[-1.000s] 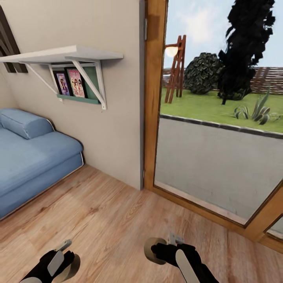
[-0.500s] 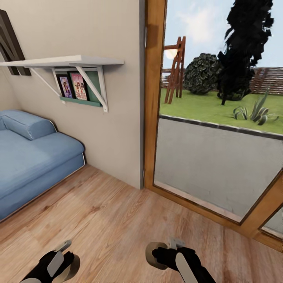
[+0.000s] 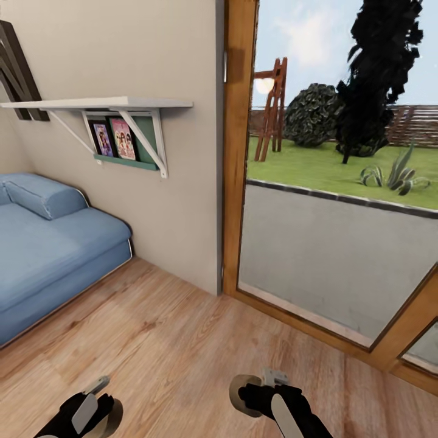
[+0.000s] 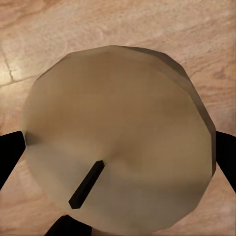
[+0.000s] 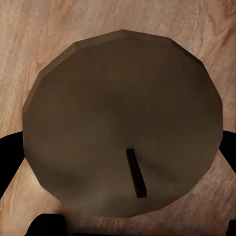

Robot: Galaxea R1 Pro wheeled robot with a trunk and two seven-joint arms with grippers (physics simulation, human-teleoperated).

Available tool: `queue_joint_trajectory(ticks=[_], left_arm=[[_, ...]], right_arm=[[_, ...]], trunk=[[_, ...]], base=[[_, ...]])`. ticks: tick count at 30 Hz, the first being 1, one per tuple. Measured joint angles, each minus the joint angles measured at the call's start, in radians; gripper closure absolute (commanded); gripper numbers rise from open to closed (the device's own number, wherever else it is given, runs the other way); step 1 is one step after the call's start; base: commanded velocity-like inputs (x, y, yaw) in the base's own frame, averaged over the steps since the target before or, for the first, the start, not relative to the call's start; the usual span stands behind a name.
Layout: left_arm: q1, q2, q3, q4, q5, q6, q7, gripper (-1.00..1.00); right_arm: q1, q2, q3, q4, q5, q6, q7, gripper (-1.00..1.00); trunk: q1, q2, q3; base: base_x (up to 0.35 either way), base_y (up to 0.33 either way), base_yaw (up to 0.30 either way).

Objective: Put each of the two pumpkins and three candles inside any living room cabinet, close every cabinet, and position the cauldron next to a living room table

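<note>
Each gripper, left (image 3: 91, 413) and right (image 3: 255, 398), is clamping one candle (image 4: 118, 137), (image 5: 123, 123). The robot is probably carrying them; next it needs the cabinet.

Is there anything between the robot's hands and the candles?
No. Each hand already grips a candle: the left hand holds one candle, the right hand the other candle. The cabinet is not in sight here.
</note>
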Motion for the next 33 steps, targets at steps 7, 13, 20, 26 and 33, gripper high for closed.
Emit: queue_joint_trajectory(ticks=[7, 13, 20, 26, 33], left_arm=[[0.001, 0.000, 0.000, 0.000, 0.001, -0.001, 0.000, 1.00], [0.002, 0.000, 0.000, 0.000, 0.000, -0.001, 0.000, 1.00], [0.006, 0.000, 0.000, 0.000, 0.001, -0.030, 0.000, 1.00], [0.007, 0.000, 0.000, 0.000, 0.002, -0.034, 0.000, 1.00], [0.007, 0.000, 0.000, 0.000, 0.002, -0.033, 0.000, 1.00]], right_arm=[[0.000, 0.000, 0.000, 0.009, 0.001, -0.009, -0.002, 1.00], [0.000, 0.001, 0.000, 0.043, 0.000, -0.032, -0.002, 1.00], [0.000, 0.002, 0.000, 0.052, 0.000, -0.035, -0.002, 1.00], [0.000, 0.003, 0.001, 0.053, 0.001, -0.035, -0.003, 1.00], [0.000, 0.003, 0.001, 0.053, 0.001, -0.036, -0.003, 1.00]], trunk=[[-0.027, 0.049, 0.022], [-0.027, 0.049, 0.022], [-0.027, 0.049, 0.022], [-0.027, 0.049, 0.022], [-0.027, 0.049, 0.022]], base=[[0.000, 0.000, 0.156], [0.000, 0.000, 0.266], [0.060, 0.000, 0.281], [0.023, 0.000, 0.282], [0.001, 0.000, 0.282]])
